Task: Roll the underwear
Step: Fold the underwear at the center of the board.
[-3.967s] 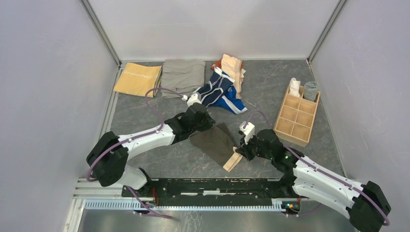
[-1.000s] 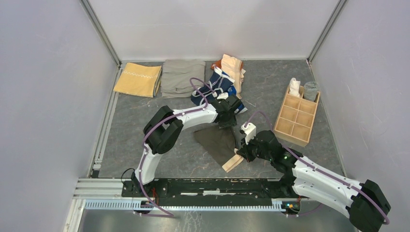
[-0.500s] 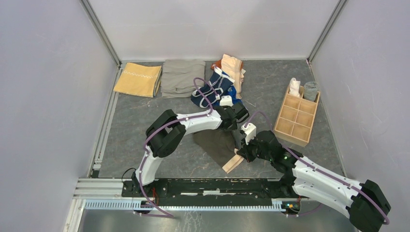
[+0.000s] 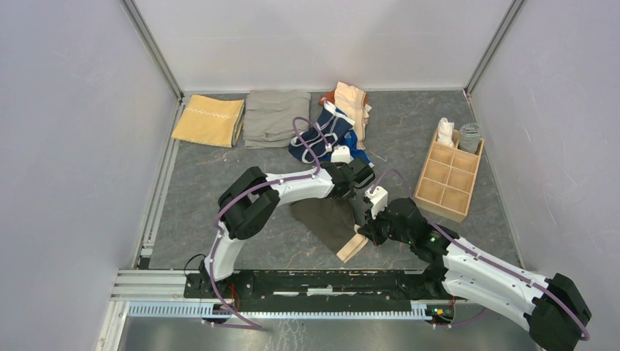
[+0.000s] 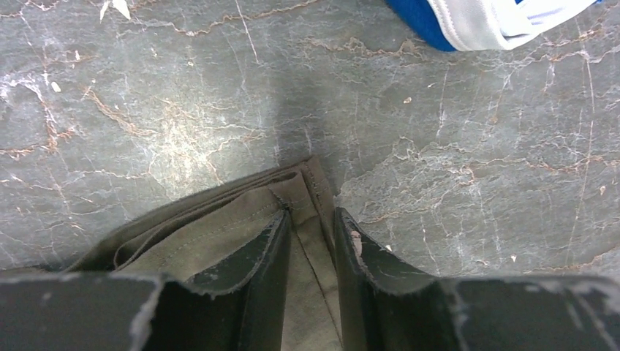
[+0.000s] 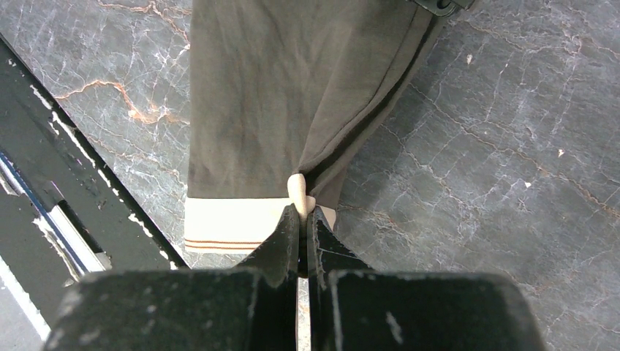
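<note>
Holding: right end effector [image 6: 300, 210] is clamped on a pinch of the tan waistband [image 6: 234, 223] of the dark briefs [image 4: 327, 216]. A tan nub shows between its tips.
Left end effector [image 5: 311, 219]: down at the far hem corner, fingers a narrow gap apart, straddling the stitched edge. Cloth between them lies flat, so I read it as not yet pinched.
Briefs location: flat on the bench [image 4: 205, 190], mid-front between the two arms. Waistband end is nearest the bases, hem end toward the pile.
Lay: mostly smooth, with one crease running up from the right pinch. Hem corner shows several stacked layers.
Pile: navy briefs [image 4: 322, 134], a bright blue piece [image 5: 417, 18] and a peach piece [image 4: 353, 102] heaped at the back, apart from the dark pair.
Not ours: mustard cloth [image 4: 208, 121], grey-khaki cloth [image 4: 276, 117], wooden tray [image 4: 447, 179] on the right.
Handling: light, limp knit with no stiffness, so it should sag and bunch wherever unsupported. Waistband looks thicker, so it gives the best purchase and a firm core for a roll. On the matte bench top it probably drags rather than slides.
Grip advice: take edges and seams, not mid-panel. Pinch all layers at the hem or they will peel apart.
Stage: judged as flattening or tensioning. No roll started.
Risk: an uneven pull skews it, and the thin waistband pinch could slip.
</note>
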`<action>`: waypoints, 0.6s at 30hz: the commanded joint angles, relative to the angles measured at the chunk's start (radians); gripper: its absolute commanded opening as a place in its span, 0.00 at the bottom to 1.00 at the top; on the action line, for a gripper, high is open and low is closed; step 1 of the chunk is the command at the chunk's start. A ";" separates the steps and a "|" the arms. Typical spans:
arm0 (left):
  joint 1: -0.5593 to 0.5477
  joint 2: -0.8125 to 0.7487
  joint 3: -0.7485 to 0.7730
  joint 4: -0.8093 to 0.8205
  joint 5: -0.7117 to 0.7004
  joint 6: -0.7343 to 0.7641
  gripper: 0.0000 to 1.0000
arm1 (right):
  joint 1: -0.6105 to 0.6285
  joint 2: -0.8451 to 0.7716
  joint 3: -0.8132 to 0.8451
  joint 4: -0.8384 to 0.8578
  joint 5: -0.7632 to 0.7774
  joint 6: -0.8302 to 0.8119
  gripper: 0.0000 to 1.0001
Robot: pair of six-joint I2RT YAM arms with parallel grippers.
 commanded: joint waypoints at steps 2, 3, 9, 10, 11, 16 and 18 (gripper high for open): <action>0.006 0.177 -0.056 -0.266 0.075 0.087 0.32 | 0.004 -0.016 -0.009 0.025 0.014 -0.004 0.00; 0.006 0.183 -0.047 -0.275 0.072 0.093 0.29 | 0.004 -0.016 -0.009 0.025 0.016 -0.003 0.00; 0.007 0.207 -0.025 -0.296 0.079 0.129 0.19 | 0.004 -0.016 -0.010 0.024 0.018 -0.004 0.00; 0.007 0.209 -0.024 -0.297 0.080 0.133 0.17 | 0.004 -0.016 -0.011 0.024 0.018 -0.003 0.00; 0.007 0.210 -0.027 -0.297 0.082 0.137 0.15 | 0.003 -0.016 -0.012 0.023 0.018 -0.005 0.00; 0.007 0.207 -0.026 -0.296 0.086 0.146 0.02 | 0.005 -0.018 -0.015 0.027 0.020 -0.003 0.00; 0.006 0.199 -0.016 -0.292 0.081 0.147 0.02 | 0.004 -0.018 -0.015 0.027 0.022 -0.004 0.00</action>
